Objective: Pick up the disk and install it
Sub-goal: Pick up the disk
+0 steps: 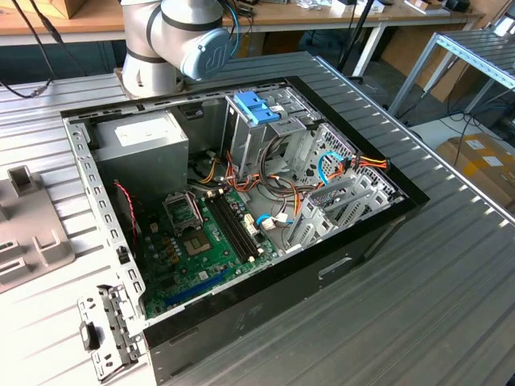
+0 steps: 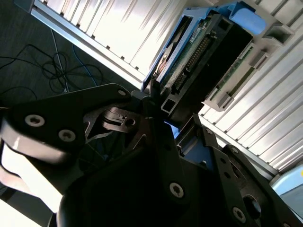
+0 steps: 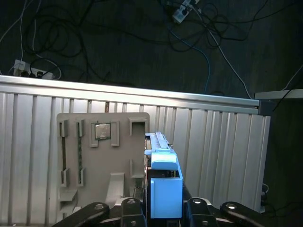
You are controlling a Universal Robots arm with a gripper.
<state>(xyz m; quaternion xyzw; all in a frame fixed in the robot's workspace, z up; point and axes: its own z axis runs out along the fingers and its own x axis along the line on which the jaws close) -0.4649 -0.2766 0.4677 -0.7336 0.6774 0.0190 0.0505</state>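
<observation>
Disk [image 3: 164, 182] stands on edge in the gripper [image 3: 164, 210], pincer pressed onto its two flat sides, one blue rail facing the first wrist camera. The second wrist view catches the disk [image 2: 208, 52] from its circuit-board side, with the connector row and blue rails at both ends. There the black gripper [image 2: 154, 111] linkage meets at its near edge. A grey fixture tray [image 3: 102, 151] lies well below the disk. The disk touches neither tray nor table. One tray pocket holds a small square metal part [image 3: 102, 131]; contents of the narrow slots are unclear. The tray lies on a slatted aluminium table [image 3: 213, 151]. Past the table edge is dark floor with loose cables [image 3: 208, 61]. In the exterior view an open PC case [image 1: 338, 265] lies on the table, with the arm joint [image 1: 181, 36] behind it. Inside are a drive cage [image 1: 257, 108] with a light-blue top at the back and a grey power supply [image 1: 145, 149] on its exterior-view left. A green motherboard [image 1: 197, 241] sits lower, with cable bundles [image 1: 278, 173] between cage and board. A loose metal bracket [image 1: 105, 330] lies at the case's near corner.
</observation>
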